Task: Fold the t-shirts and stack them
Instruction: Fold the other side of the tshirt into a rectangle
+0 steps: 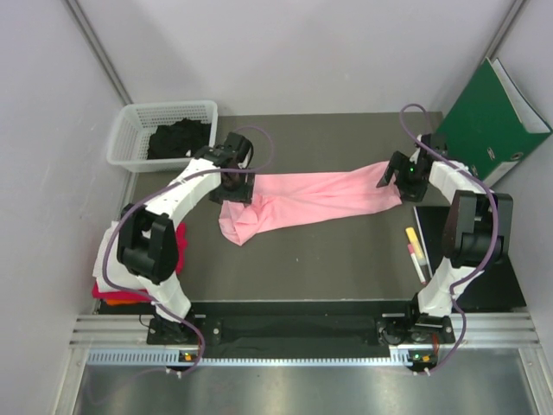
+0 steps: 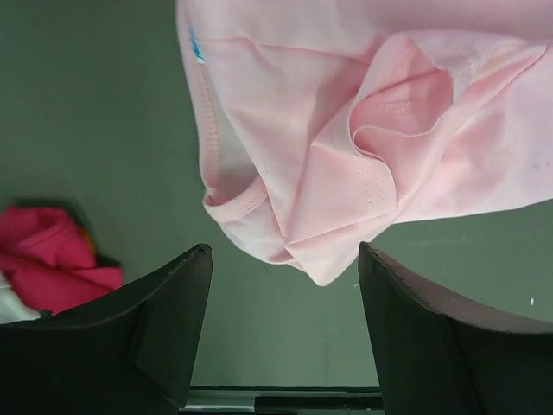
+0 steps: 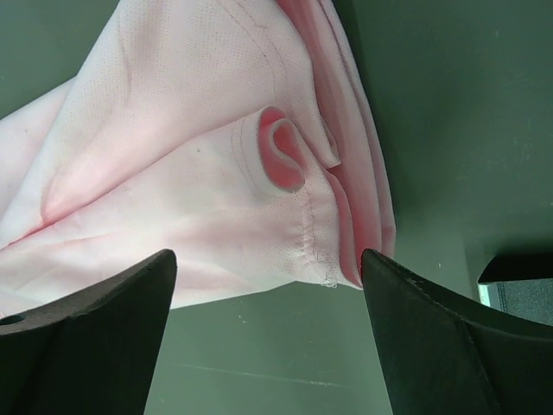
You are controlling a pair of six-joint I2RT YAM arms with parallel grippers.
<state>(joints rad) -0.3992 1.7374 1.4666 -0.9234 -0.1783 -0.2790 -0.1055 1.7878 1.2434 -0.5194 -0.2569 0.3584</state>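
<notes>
A light pink t-shirt lies stretched and rumpled across the middle of the dark table. My left gripper is open over its left end, where the bunched fabric hangs just beyond the fingertips, apart from them. My right gripper is open over the shirt's right end; the hemmed edge lies between and just past the fingers. A magenta-red shirt with an orange one under it and a white one on top is piled at the left edge, also in the left wrist view. A black shirt sits in the basket.
A white mesh basket stands at the back left. A green binder leans at the back right. Pink and yellow markers lie near the right arm's base. The table's front edge shows at the bottom of the left wrist view.
</notes>
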